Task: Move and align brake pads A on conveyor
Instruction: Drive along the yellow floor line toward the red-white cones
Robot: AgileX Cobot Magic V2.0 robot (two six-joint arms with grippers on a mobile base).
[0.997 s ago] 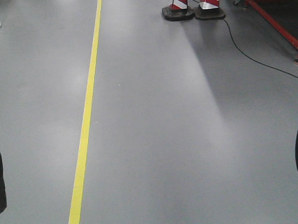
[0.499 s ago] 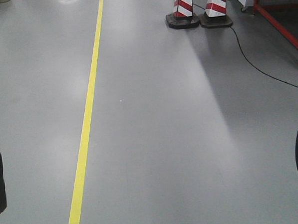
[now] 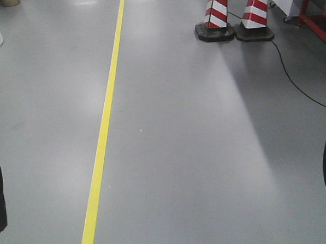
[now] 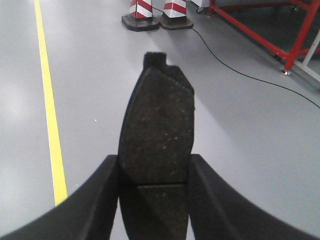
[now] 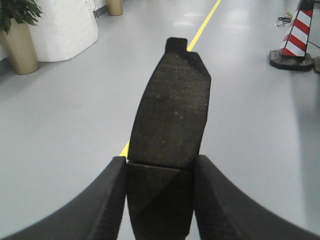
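While hanging above the grey floor (image 4: 250, 125), clamps a brake pad (image 4: 157, 125) tight in the left end effector (image 4: 154, 167), jutting straight ahead of it; clamps a second brake pad (image 5: 172, 110) likewise in the right end effector (image 5: 160, 165).

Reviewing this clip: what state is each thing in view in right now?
left end effector: shut on left brake pad.
left brake pad: clamped, held above the floor.
right end effector: shut on right brake pad.
right brake pad: clamped, held above the floor.
traffic cones: upright, side by side.
conveyor: partly in view.
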